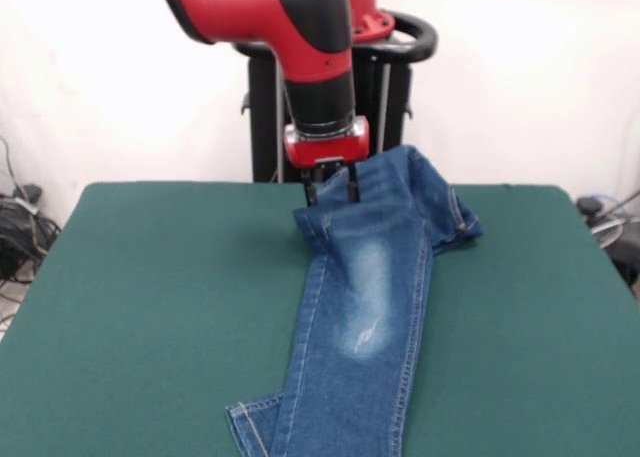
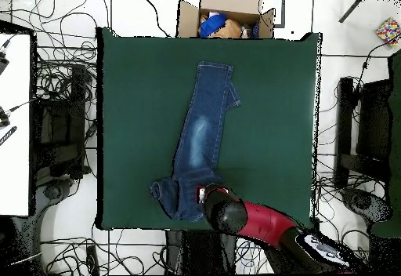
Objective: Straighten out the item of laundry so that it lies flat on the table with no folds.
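So far the jeans [image 1: 365, 307] are only partly straightened, by my reading. They lie on the green tabletop [image 1: 150, 307], running from near its far edge almost to the side where the arm stands. The legs stretch out long and fairly smooth, one lying over the other, with a hem turned out sideways at the far end. The waist end is still bunched and folded over itself, so the legs need spreading apart and the waist needs flattening.

The red arm [image 1: 300, 27] reaches down nearly upright over the waist end, its wrist pointing straight at the cloth. The end effector [image 1: 333, 189] has its dark fingers low at the fabric's edge, with denim raised beside them; they are open beside the waistband, not pinching it.
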